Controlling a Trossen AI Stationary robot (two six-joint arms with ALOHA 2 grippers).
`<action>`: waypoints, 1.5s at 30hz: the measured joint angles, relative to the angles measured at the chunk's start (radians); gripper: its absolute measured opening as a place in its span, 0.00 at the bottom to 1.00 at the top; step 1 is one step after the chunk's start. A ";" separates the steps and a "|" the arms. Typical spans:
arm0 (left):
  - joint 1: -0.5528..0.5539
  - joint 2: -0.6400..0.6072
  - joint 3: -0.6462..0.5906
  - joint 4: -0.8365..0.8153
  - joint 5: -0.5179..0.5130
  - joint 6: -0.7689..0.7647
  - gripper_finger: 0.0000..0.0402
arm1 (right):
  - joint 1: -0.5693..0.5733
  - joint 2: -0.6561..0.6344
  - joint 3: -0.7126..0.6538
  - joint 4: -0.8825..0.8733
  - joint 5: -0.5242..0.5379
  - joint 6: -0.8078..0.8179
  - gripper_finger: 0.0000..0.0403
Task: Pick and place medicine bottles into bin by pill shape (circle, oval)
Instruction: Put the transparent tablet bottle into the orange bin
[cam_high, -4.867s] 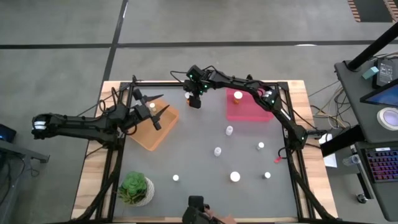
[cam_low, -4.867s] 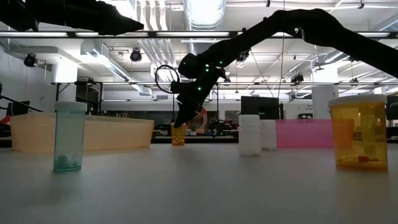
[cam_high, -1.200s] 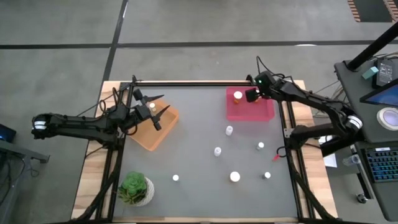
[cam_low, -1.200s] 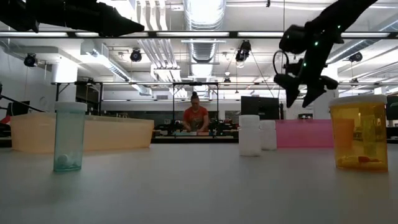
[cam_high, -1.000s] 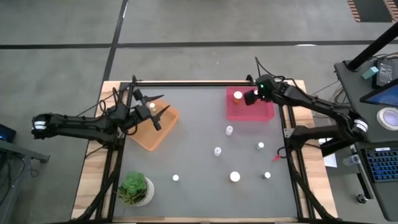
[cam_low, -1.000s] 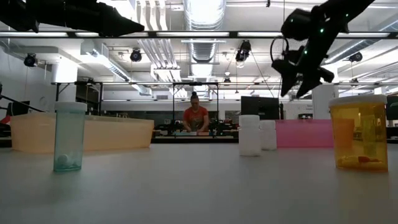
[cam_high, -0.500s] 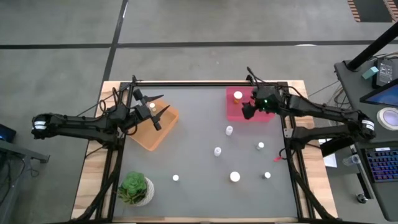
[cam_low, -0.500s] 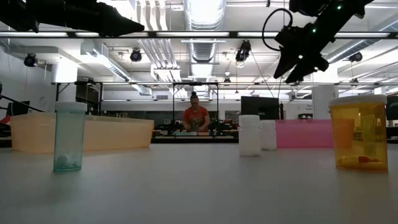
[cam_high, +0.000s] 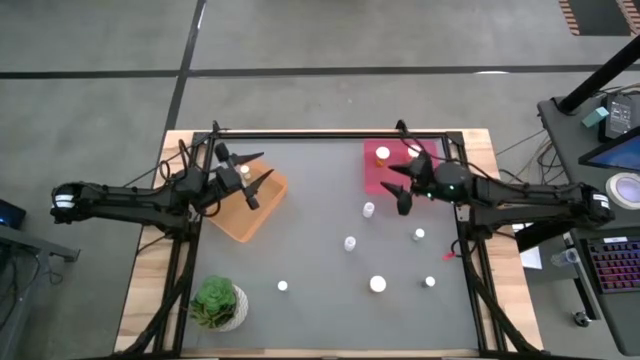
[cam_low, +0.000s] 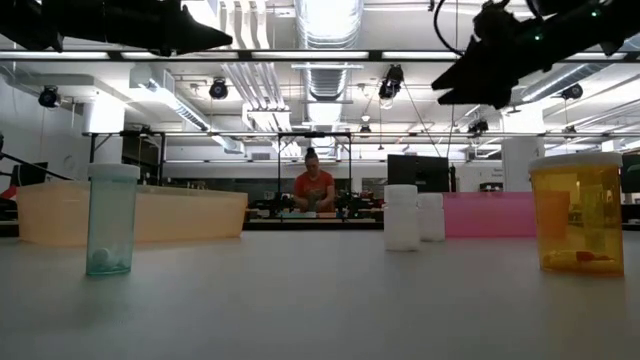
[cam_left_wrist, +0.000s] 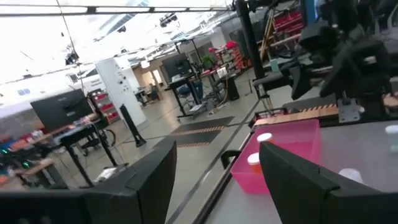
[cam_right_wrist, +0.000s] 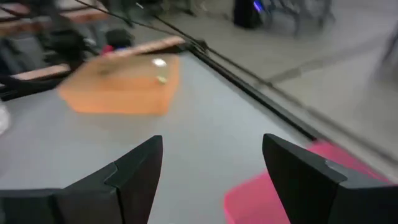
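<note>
Several small white-capped medicine bottles stand upright on the grey mat (cam_high: 320, 260), among them one at the middle (cam_high: 369, 209), one beside it (cam_high: 350, 243) and one at the near side (cam_high: 377, 284). Two bottles stand in the pink bin (cam_high: 425, 182), and one (cam_high: 245, 171) in the orange bin (cam_high: 240, 215). My right gripper (cam_high: 398, 187) is open and empty, in the air over the pink bin's near left corner. My left gripper (cam_high: 255, 170) is open and empty over the orange bin. In the low view an orange bottle (cam_low: 577, 213) and a green-tinted one (cam_low: 111, 220) stand nearest.
A potted green plant (cam_high: 218, 303) stands at the near left corner. A black frame (cam_high: 330, 133) runs round the mat. A person (cam_low: 315, 189) stands in the room beyond the table's far edge. Bare mat lies between the two bins.
My right gripper has gone from near the mat's far edge, left of the pink bin, to over the bin's near left corner, and has risen. It has turned about on the way and has let go of a bottle in the pink bin and is now empty.
</note>
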 joint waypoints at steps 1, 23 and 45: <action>0.000 0.000 0.000 0.000 0.006 -0.019 0.53 | 0.009 -0.010 -0.016 0.036 -0.011 -0.027 0.66; -0.142 0.479 0.265 -0.016 0.097 -0.260 0.53 | 0.034 -0.167 -0.184 0.352 -0.198 -0.251 0.63; -0.230 1.072 0.845 -0.553 0.218 -0.337 0.53 | 0.033 -0.212 -0.200 0.513 -0.224 -0.400 0.62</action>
